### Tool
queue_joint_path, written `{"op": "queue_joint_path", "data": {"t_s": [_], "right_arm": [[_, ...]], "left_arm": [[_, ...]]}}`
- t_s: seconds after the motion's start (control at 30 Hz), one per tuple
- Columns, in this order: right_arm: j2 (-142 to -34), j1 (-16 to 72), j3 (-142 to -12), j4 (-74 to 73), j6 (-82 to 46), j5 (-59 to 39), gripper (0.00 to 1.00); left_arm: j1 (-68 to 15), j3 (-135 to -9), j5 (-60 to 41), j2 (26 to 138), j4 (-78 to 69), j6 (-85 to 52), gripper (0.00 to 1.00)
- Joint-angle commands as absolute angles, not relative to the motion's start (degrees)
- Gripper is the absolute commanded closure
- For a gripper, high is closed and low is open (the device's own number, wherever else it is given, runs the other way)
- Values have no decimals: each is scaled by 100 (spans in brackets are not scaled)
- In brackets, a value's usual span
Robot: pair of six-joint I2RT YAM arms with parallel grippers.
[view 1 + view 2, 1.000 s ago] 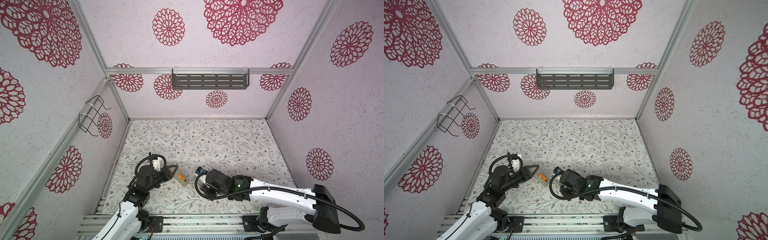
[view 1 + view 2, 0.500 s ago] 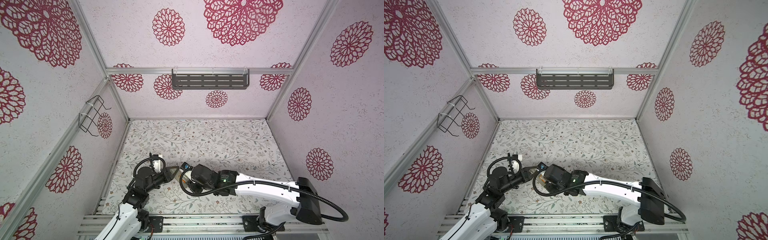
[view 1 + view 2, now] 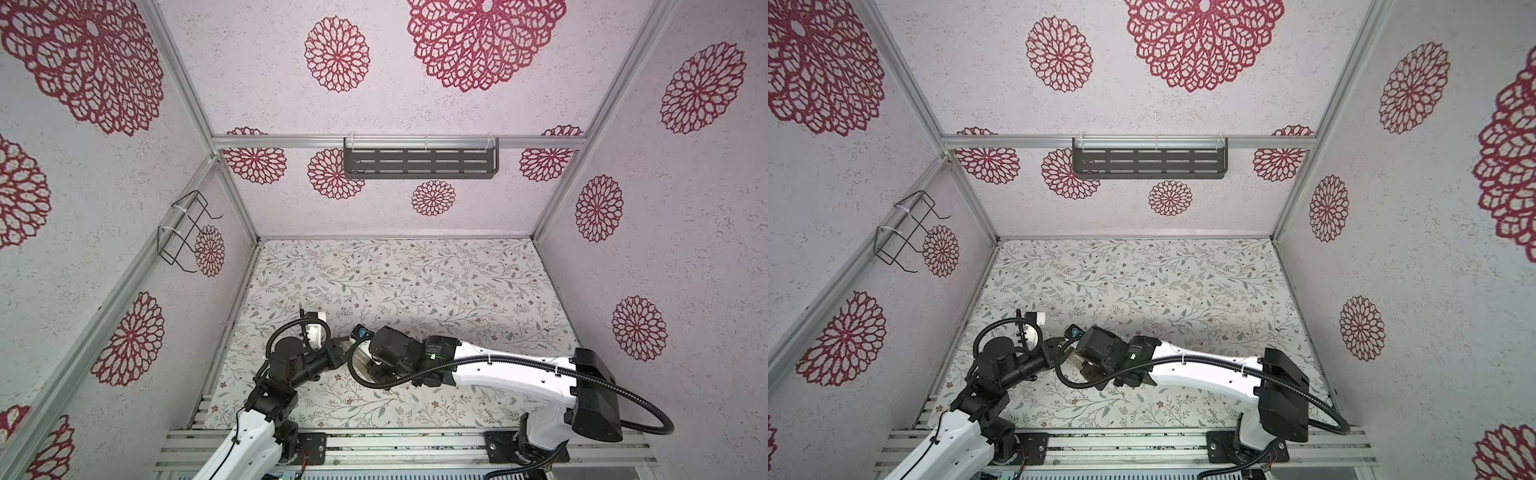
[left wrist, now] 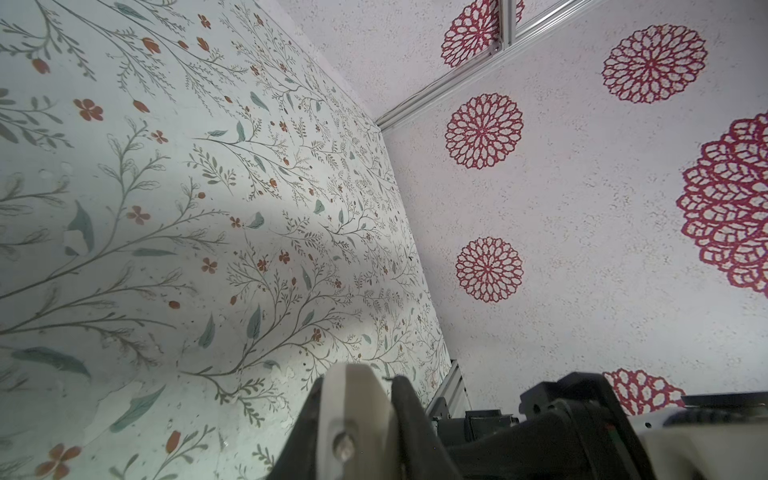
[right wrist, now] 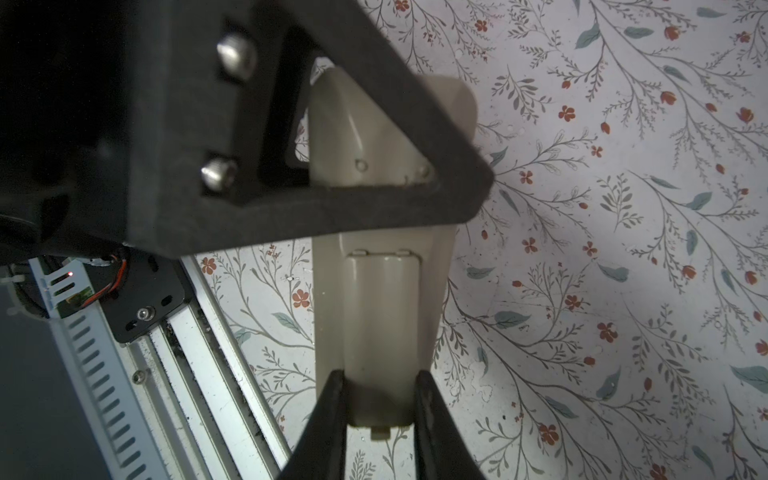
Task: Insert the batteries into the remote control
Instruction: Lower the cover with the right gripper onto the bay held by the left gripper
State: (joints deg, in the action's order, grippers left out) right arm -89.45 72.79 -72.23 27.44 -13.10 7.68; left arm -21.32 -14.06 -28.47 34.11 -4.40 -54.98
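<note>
Right gripper (image 5: 379, 376): was found closed on the cover (image 5: 384, 316), with one black finger (image 5: 332, 415) laid against each long side at the cover's end.
Cover: was seen lying lengthwise in the beige back of the remote (image 5: 328, 299). Its small tab was seen jutting out past the end, between the fingers.
Left gripper (image 4: 358, 386): was found clamped on the remote's other end. A beige edge was seen pinched between its two black fingers. In the right wrist view one triangular finger (image 5: 374, 208) was seen laid across the back.
Remote: was held between the two grippers over the desk (image 5: 582, 249), its back turned toward the right wrist camera. It was clear of the desk.
Place: in both top views the grippers were seen meeting over the front left part of the desk (image 3: 415, 282), near the rail (image 5: 199, 332).
Right arm (image 3: 498, 370): was seen reaching across the middle, so that most of the remote was hidden under its wrist.
</note>
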Motion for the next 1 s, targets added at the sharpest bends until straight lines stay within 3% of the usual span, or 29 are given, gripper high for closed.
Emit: {"op": "queue_joint_path", "data": {"t_s": [0.0, 0.97], "right_arm": [[-8899, 7251, -7400, 2943, -1354, 753, 91], [-8711, 7251, -7207, 2914, -1431, 624, 93]], "left_arm": [[-2180, -1360, -2936, 3341, -639, -5388, 100], [-2180, -1360, -2892, 3292, -584, -5343, 100]]}}
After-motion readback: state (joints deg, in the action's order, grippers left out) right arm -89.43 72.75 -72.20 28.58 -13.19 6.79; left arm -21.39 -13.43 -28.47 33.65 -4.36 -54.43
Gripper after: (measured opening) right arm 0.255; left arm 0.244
